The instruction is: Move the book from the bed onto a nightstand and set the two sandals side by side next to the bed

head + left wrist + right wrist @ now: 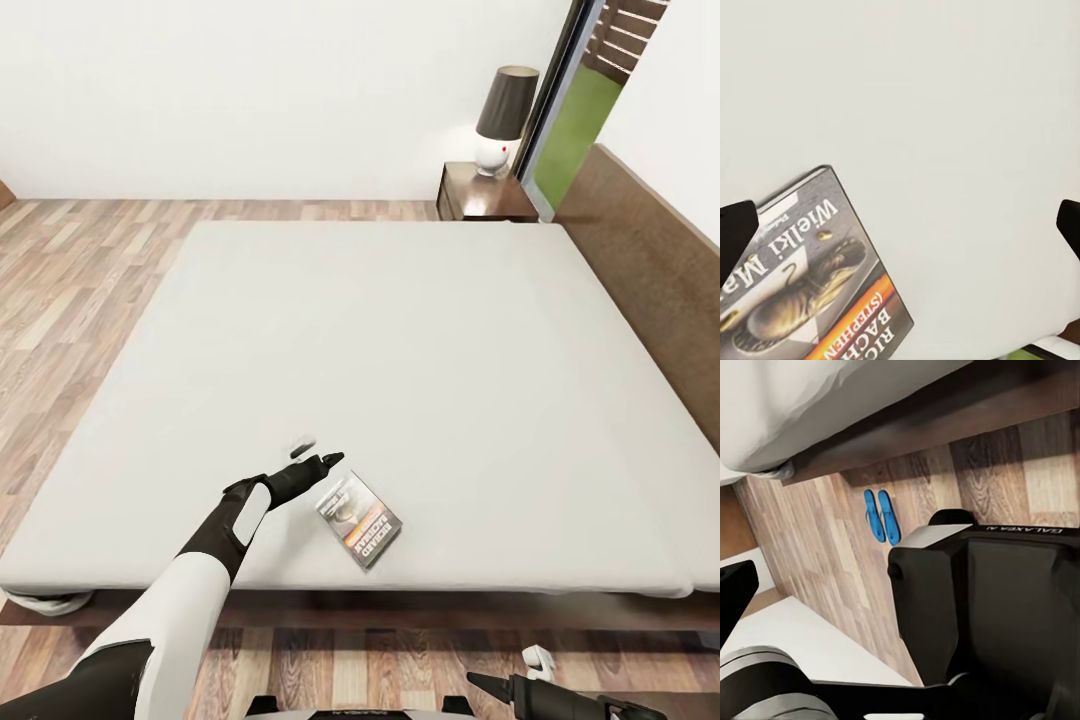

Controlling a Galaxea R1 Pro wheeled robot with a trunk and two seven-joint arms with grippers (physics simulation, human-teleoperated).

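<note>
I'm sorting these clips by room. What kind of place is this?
Most likely a bedroom: a large bed with a wooden headboard, a nightstand with a lamp, and wood-plank floor.

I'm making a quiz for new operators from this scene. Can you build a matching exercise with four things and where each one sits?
Things:
1. thin paperback book with orange band
2. two flat bright-blue sandals
3. white-based lamp with dark shade
4. black left pincer

Places:
A. on the small dark-brown wooden nightstand
B. on the light-grey mattress near its front edge
C. on the wood-plank floor
D. above the mattress, beside the book

Pairs: 1-B, 2-C, 3-A, 4-D
</note>
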